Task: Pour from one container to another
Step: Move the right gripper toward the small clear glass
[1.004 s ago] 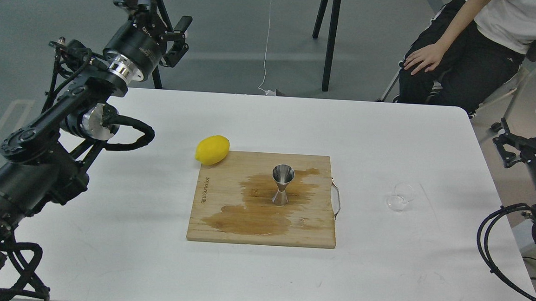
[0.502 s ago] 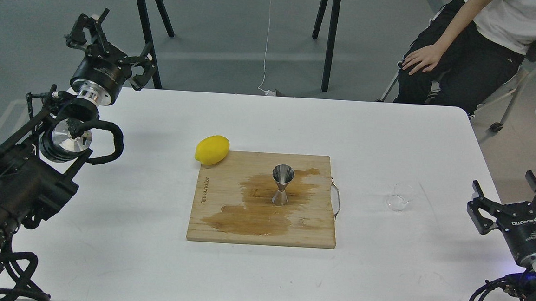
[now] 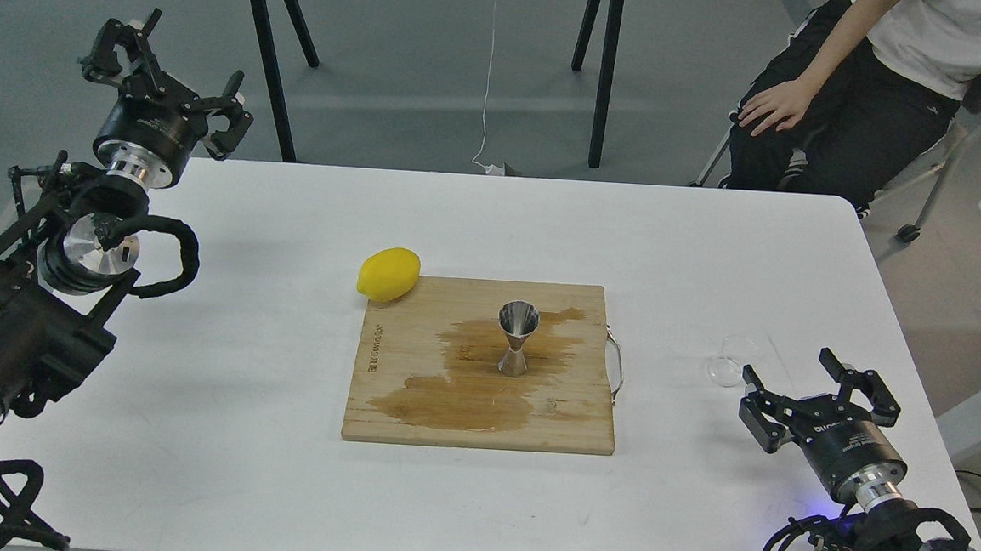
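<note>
Standing on the white surface (image 3: 189,461), items as follows.

Glass cup (image 3: 730,361): clear, small, right of the board, resting on the surface by itself; nothing touches it. It seems to stand upright, but its outline is too faint to be sure.

Jigger (image 3: 516,338): steel, upright near the middle of the board (image 3: 418,348), on a wet brown stain.

Lemon (image 3: 388,274): at the board's far left corner, touching it.

My right claw (image 3: 819,396): fingers spread, empty, just this side of the cup and slightly to its right. The cup lies ahead and a little left of it.

My left claw (image 3: 165,89): fingers spread, empty, off the far left corner, well apart from everything.

Judgement: the right arm is much the nearer; the pick-up is its job. Pouring not yet begun.
</note>
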`<state>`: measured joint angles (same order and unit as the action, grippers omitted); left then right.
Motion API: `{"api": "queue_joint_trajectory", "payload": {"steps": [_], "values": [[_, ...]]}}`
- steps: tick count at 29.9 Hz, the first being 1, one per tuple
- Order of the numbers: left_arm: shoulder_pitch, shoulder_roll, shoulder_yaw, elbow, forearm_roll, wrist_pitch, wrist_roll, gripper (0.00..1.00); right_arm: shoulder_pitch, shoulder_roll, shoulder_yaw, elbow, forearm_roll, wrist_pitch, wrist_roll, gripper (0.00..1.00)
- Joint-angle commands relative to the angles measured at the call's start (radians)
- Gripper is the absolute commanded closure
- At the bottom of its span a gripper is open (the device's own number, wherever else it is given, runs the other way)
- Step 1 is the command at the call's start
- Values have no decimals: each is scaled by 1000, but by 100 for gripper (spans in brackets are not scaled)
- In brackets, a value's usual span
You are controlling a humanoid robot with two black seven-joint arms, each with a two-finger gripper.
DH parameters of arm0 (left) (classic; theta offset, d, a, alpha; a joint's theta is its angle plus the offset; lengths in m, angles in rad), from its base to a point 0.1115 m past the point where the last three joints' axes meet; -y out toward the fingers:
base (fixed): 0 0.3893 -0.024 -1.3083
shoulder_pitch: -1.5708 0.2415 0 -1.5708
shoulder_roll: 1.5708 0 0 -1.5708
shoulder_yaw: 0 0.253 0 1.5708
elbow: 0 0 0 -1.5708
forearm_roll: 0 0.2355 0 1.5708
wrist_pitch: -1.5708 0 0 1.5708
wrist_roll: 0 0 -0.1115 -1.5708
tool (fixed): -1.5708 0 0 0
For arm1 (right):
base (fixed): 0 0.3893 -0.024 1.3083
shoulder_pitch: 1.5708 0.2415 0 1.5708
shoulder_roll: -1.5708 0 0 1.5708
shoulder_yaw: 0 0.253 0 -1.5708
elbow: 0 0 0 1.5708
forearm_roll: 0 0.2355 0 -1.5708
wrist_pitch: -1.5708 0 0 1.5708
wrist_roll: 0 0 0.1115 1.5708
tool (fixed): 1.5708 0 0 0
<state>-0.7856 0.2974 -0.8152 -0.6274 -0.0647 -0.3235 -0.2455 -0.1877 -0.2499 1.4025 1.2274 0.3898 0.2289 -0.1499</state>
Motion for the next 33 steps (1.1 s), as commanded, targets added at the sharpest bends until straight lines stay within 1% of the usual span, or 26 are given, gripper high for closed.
{"api": "queue_joint_trajectory", "payload": {"steps": [1, 7, 11, 14, 16, 22, 26, 28, 33], "values": [[-4, 5, -1, 1, 0, 0, 0, 0, 43, 40, -31, -22, -3, -85, 7, 0], [-4, 17, 1, 1, 0, 0, -6, 0, 77, 84, -31, -94, -3, -123, 19, 0], [-4, 28, 1, 1, 0, 0, -9, 0, 82, 93, -23, -101, -3, -132, 24, 0], [-4, 34, 1, 3, 2, 0, -26, 0, 103, 93, -22, -108, -3, -141, 36, 1], [-4, 39, 1, 9, 0, 0, -37, 0, 120, 95, -20, -135, -3, -141, 42, 1], [-7, 51, -1, 14, 0, 1, -40, 0, 165, 109, -13, -200, -3, -132, 44, 3], [-11, 57, -1, 15, 0, 4, -41, 0, 198, 121, -13, -253, -3, -125, 49, 6], [-12, 58, -1, 14, 0, 4, -41, 0, 214, 123, -22, -281, -3, -122, 47, 10], [-12, 72, -7, 14, 0, 4, -41, 0, 228, 126, -30, -292, -2, -115, 47, 18]]}}
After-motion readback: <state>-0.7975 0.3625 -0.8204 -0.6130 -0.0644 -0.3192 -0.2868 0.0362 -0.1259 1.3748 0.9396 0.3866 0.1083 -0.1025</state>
